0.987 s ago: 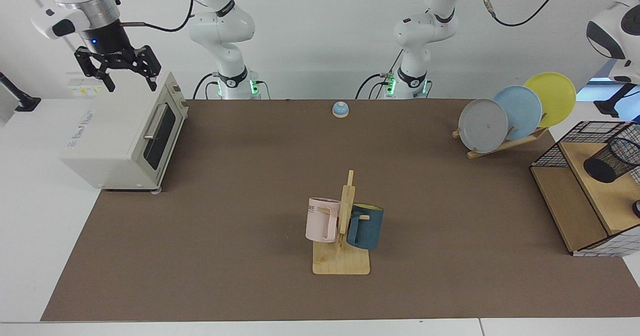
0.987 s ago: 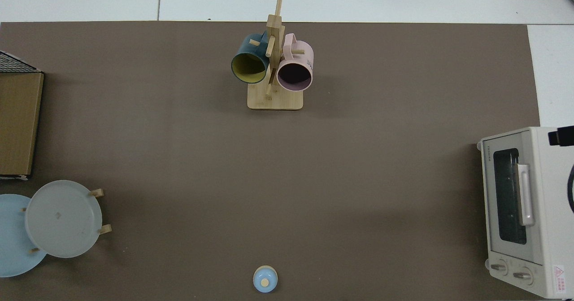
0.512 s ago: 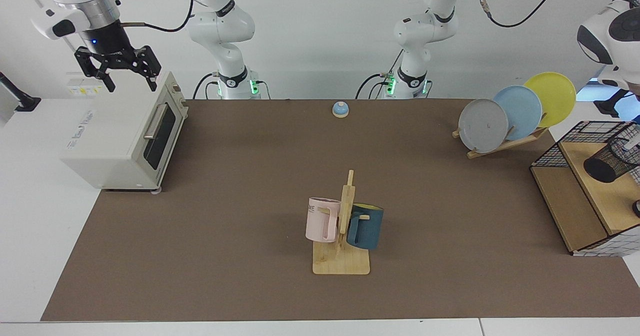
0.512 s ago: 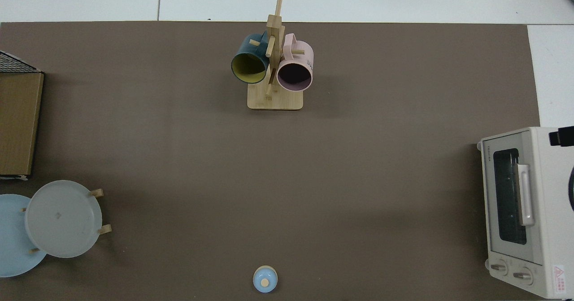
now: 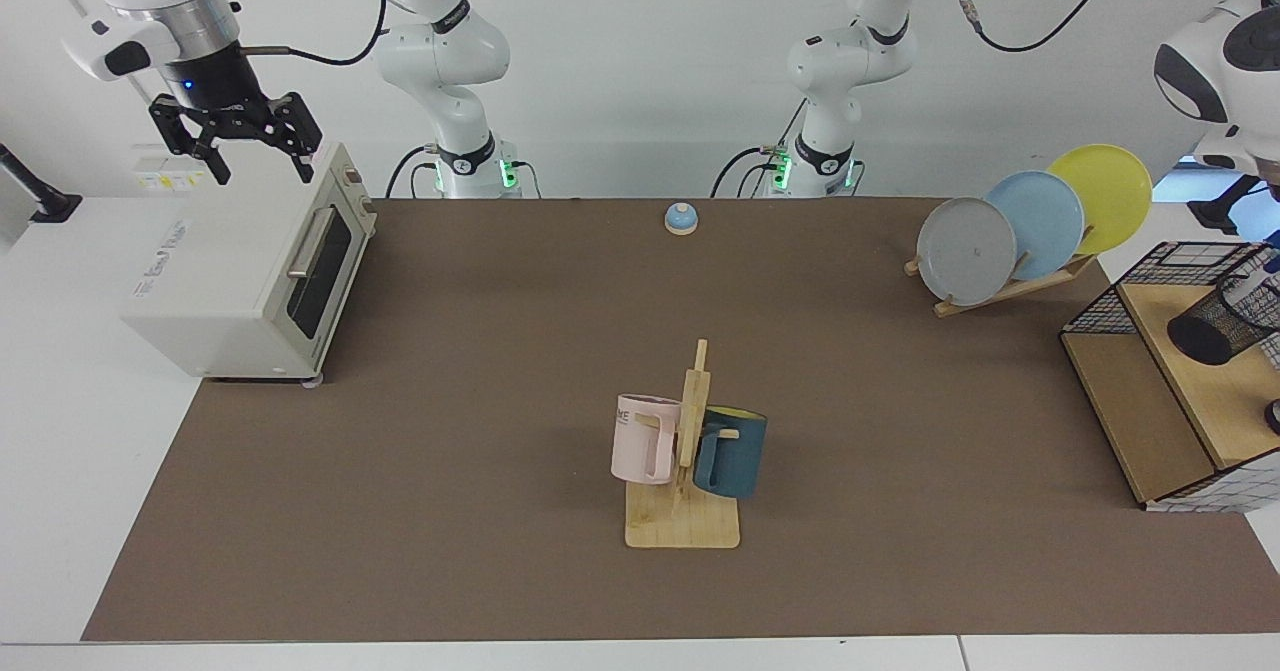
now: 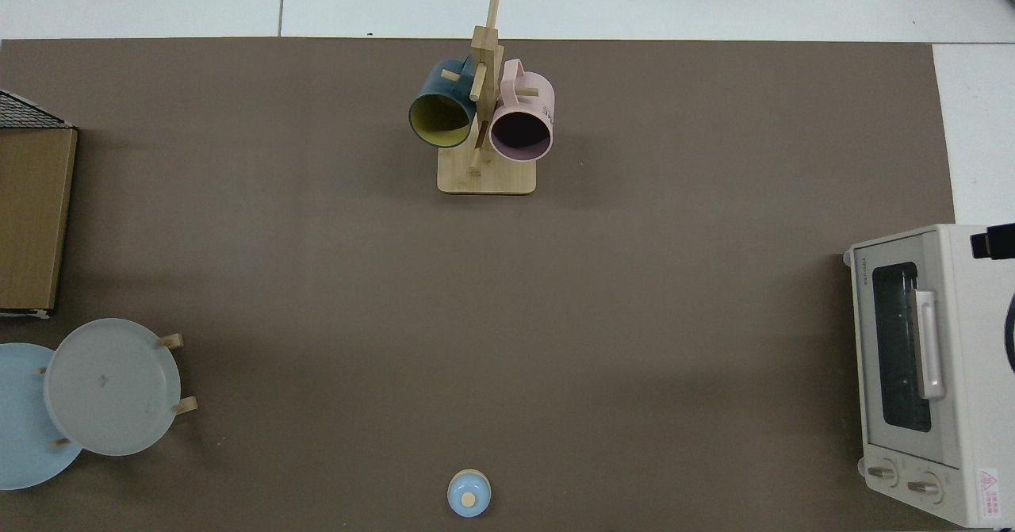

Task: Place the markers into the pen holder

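Observation:
The pen holder (image 5: 1215, 323), a small black mesh cup, leans on the wooden shelf of a wire rack at the right edge of the facing view. A slim white piece with a blue end, apparently the marker (image 5: 1250, 284), shows against the holder's upper part right at the frame edge. Only the left arm's white body (image 5: 1215, 61) is visible above it; its gripper lies outside the frame. My right gripper (image 5: 258, 163) waits open and empty above the toaster oven at the far left. The top view shows neither marker nor holder.
A toaster oven (image 5: 250, 261) stands at the left, and a mug tree with a pink mug (image 5: 645, 438) and a blue mug (image 5: 732, 451) in the middle. A plate rack (image 5: 1030, 226) and the wire rack (image 5: 1150, 381) are at the right, and a small bell (image 5: 681, 218) at the back.
The left arm's body has shifted a little left at the right edge, and the white piece has come further in over the pen holder. The right arm has not moved.

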Controlling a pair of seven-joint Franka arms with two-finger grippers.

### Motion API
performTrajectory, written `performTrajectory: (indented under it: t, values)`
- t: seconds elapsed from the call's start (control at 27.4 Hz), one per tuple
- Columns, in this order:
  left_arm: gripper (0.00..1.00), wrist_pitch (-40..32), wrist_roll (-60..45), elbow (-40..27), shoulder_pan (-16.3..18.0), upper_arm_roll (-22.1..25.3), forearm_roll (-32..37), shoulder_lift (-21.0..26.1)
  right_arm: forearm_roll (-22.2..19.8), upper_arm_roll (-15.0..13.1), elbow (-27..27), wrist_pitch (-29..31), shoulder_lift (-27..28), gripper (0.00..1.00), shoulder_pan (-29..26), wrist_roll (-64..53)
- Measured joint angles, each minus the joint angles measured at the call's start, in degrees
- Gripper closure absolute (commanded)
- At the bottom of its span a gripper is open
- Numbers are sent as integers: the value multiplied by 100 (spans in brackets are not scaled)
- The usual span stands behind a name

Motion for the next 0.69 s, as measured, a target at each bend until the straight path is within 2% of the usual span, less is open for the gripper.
performTrajectory:
  t: [0.22, 0.4, 0.51, 0.69]
  values:
    - [0, -1, -32, 12, -33, -34, -336, -26, 0, 0, 0, 0, 0, 0, -2, 0]
    - [0, -50, -47, 15, -70, -132, -1269, -53, 0, 5, -1, 0, 0, 0, -2, 0]
    - [0, -303, -125, 12, -91, -355, -1754, -54, 0, 24, -1, 0, 0, 0, -1, 0]
    - [0, -744, -1033, -2, -301, -888, -1934, -57, 0, 38, -1, 0, -4, 0, -1, 0]
